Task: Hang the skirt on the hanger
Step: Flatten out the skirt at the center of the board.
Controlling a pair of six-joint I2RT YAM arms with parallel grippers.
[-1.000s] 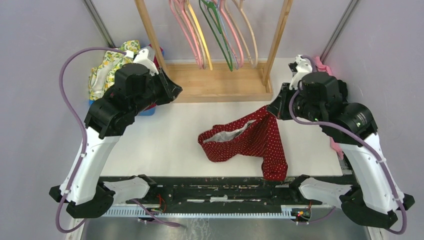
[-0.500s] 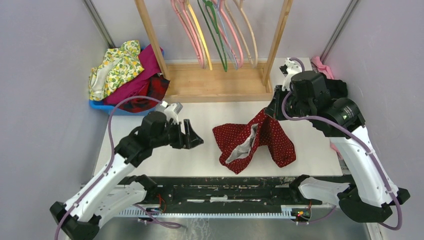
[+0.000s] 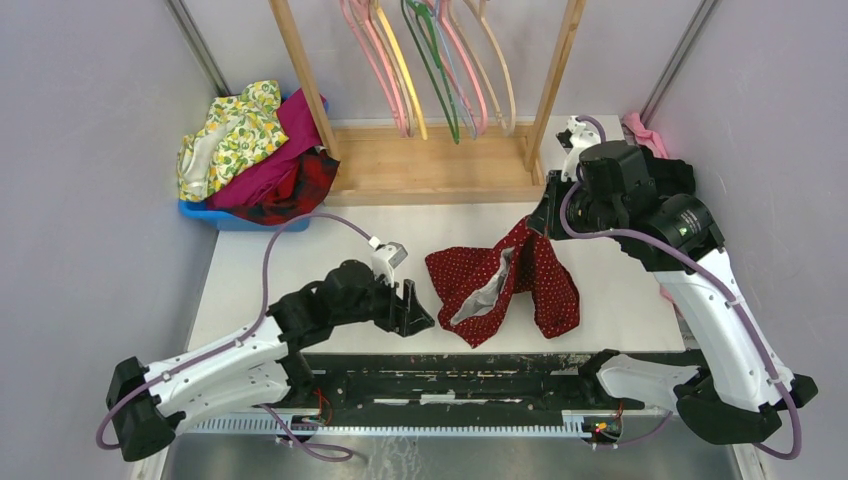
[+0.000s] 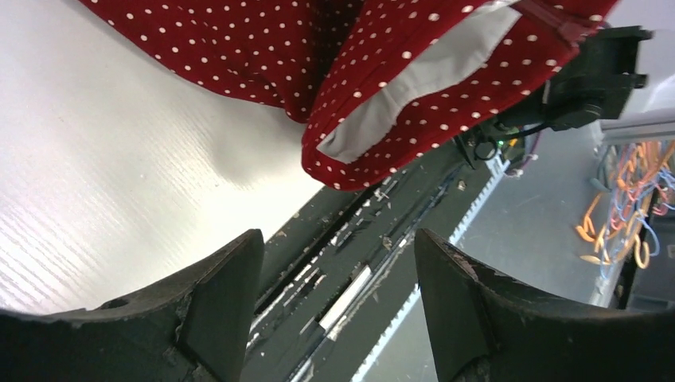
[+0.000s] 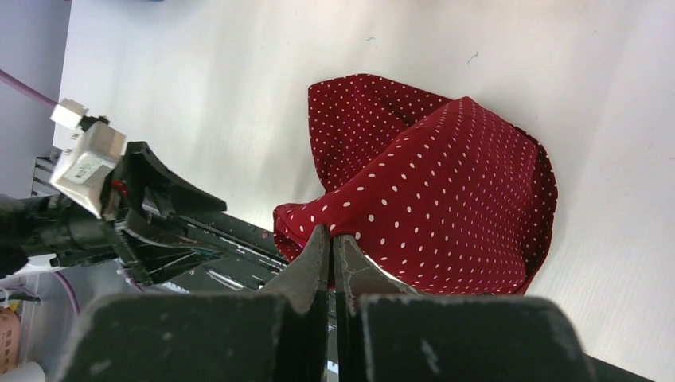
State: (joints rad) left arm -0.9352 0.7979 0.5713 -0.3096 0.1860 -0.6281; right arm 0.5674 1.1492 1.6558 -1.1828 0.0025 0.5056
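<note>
White tabletop (image 3: 320,255), lilac-grey walls on both sides, wooden rack (image 3: 440,170) at the far edge.

Right end effector (image 3: 536,222): fingers pressed together on one top corner of the skirt (image 3: 520,285). That corner is lifted off the surface; the rest of the cloth hangs and spreads below and nearer than the fingertips. The wrist view shows the red dotted cloth bunched right at the closed tips (image 5: 333,239).

Left end effector (image 3: 413,312): jaws apart, nothing between them, low by the near edge of the tabletop. The skirt's folded edge, grey lining showing, lies just ahead of the fingertips (image 4: 239,263), not touching.

Hanger (image 3: 449,70): thin pale one, hung among pink, yellow and green hangers on the rack, beyond both end effectors and well apart from the skirt.

Blue bin (image 3: 235,217) with piled clothes sits far to the left of the left end effector.
</note>
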